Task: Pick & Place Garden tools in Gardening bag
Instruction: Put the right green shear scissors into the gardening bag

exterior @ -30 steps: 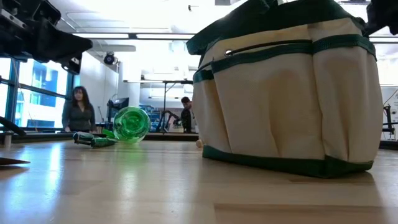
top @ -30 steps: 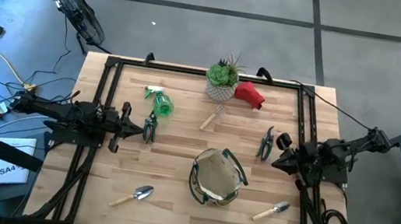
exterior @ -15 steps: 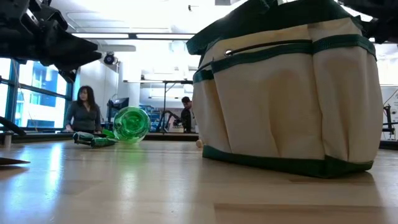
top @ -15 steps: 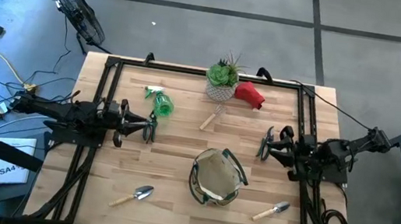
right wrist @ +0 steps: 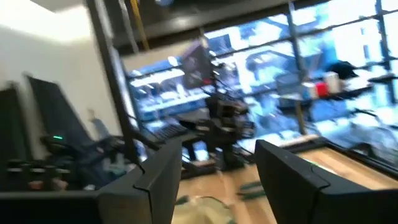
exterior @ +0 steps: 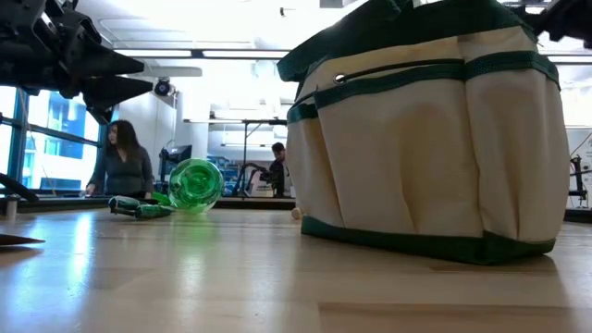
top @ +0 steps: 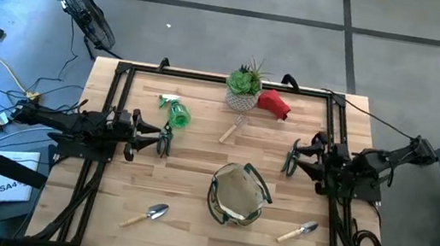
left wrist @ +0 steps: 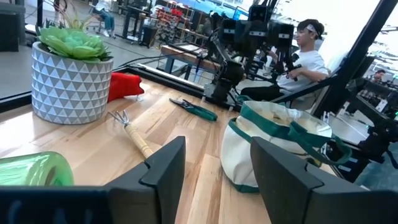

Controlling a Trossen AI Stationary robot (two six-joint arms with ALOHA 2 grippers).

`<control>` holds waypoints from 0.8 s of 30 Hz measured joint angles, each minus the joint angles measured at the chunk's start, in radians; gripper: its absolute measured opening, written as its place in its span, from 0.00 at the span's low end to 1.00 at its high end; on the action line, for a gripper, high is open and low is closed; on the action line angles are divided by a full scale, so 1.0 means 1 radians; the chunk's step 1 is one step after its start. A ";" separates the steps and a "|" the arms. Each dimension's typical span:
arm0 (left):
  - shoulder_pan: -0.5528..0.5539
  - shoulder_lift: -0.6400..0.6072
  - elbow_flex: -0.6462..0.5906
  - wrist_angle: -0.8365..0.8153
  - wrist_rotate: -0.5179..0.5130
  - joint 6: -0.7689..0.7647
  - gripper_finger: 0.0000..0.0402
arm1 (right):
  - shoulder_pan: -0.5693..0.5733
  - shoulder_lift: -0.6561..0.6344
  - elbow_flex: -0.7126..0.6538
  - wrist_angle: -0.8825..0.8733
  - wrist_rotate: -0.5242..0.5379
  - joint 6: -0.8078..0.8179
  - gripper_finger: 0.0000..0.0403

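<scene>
The pale butcher-block wooden counter [top: 192, 197] carried everything. The round tan canvas gardening bag with dark green rim [top: 237, 194] stood at its middle front, mouth up, no tool visibly inside. The left gripper [top: 159, 137] hovered with fingers parted, touching nothing; the dark-handled pruner with green grips [top: 165, 139] lay directly at its tips, long axis running front to back, crosswise to the arm's reach. The right gripper [top: 294, 157] was likewise spread and empty, with the second dark-handled pruner [top: 292, 159] just beside its fingertips, also lying front to back. Each arm was nearer its own pruner.
</scene>
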State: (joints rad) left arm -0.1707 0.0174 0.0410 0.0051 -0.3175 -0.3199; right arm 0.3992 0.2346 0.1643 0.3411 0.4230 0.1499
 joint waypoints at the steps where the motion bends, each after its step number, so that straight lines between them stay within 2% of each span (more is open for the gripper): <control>1: 0.000 0.000 0.000 0.000 0.001 0.000 0.45 | 0.000 0.025 0.034 -0.037 0.027 0.006 0.49; 5: 0.000 0.000 0.000 0.000 0.001 0.018 0.45 | 0.000 0.134 0.189 -0.275 0.149 0.096 0.49; 8: 0.000 0.000 0.001 -0.001 0.001 0.031 0.45 | 0.000 0.217 0.316 -0.517 0.277 0.247 0.49; 10: 0.000 0.000 0.001 -0.001 0.001 0.033 0.45 | 0.000 0.263 0.393 -0.681 0.314 0.365 0.49; 12: 0.000 0.000 0.001 -0.001 0.005 0.034 0.45 | 0.000 0.310 0.452 -0.816 0.288 0.459 0.49; 14: 0.000 0.000 0.002 -0.005 0.028 0.034 0.45 | 0.000 0.357 0.496 -0.926 0.227 0.621 0.49; 18: 0.000 0.000 0.002 -0.011 0.080 0.034 0.45 | -0.009 0.439 0.560 -1.046 0.141 0.933 0.49; 24: 0.000 0.000 0.002 -0.017 0.128 0.034 0.45 | -0.062 0.506 0.583 -1.166 0.074 1.109 0.47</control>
State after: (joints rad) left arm -0.1707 0.0170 0.0433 -0.0118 -0.1898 -0.2855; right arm 0.3370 0.7408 0.7473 -0.8249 0.4965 1.2594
